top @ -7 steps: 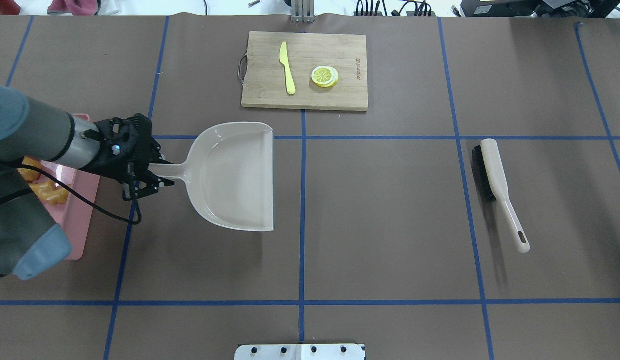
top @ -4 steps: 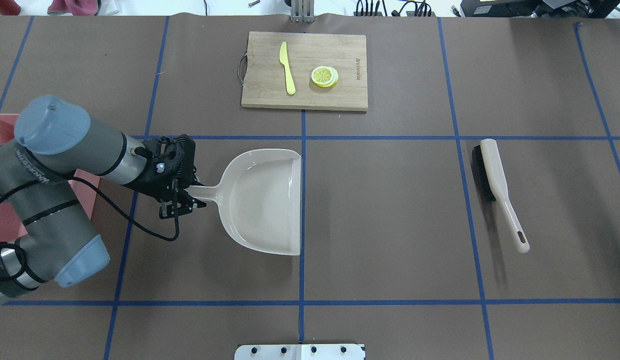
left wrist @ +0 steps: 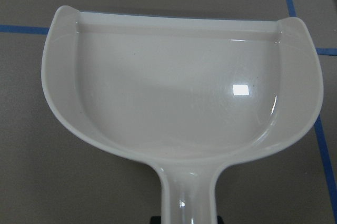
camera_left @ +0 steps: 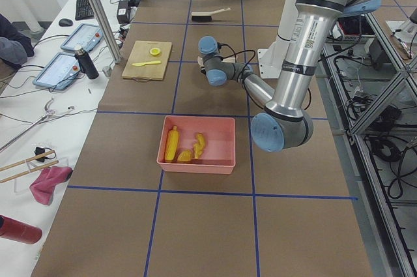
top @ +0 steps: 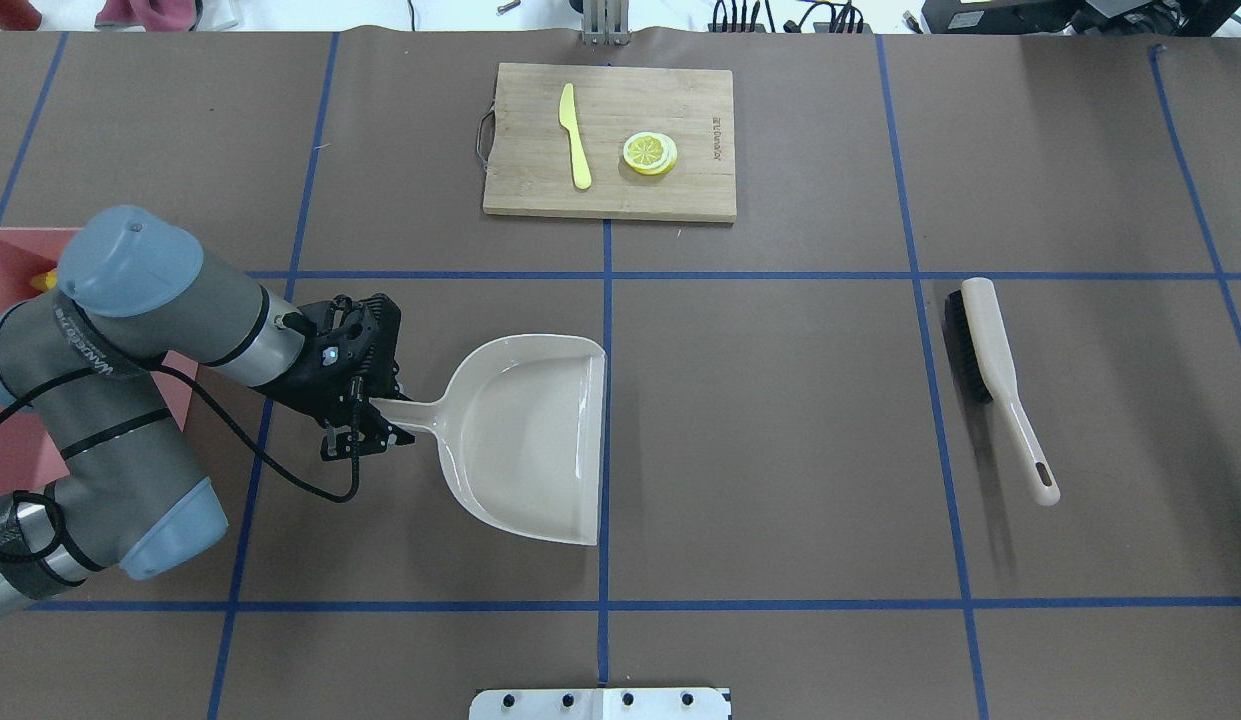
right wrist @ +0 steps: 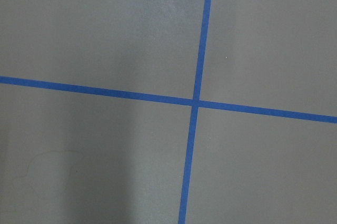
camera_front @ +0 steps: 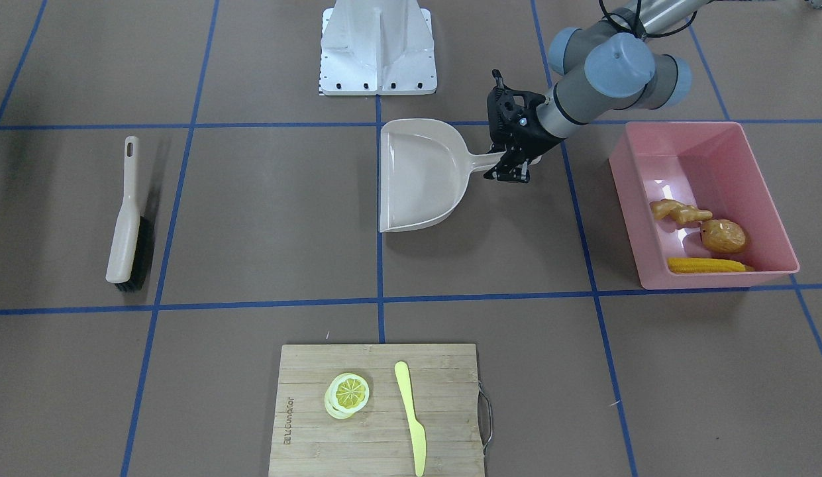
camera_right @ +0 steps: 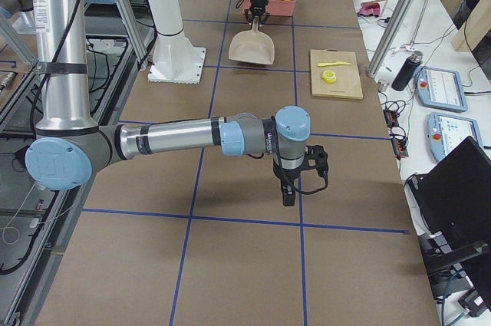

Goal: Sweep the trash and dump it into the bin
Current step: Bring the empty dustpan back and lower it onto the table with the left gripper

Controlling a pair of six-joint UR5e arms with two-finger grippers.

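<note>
My left tool (top: 373,422) is pinching the handle of the dustpan (top: 530,440), its mouth along the tabletop's (top: 780,450) centre tape line. The corn (camera_front: 707,265), potato (camera_front: 722,236) and ginger (camera_front: 679,212) lie inside the pink bin (camera_front: 675,142), well apart from the pan. My right tool (camera_right: 289,197) hangs over crossed tape lines; whether it is spread or pressed together, I cannot tell.

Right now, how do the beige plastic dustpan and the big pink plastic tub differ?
The beige plastic dustpan is empty; the pink plastic tub holds the yellow corn cob, brown-orange potato and tan ginger root. The dustpan is gripped at its handle by the left pincer; the tub stands untouched. Both are glossy plastic.
</note>
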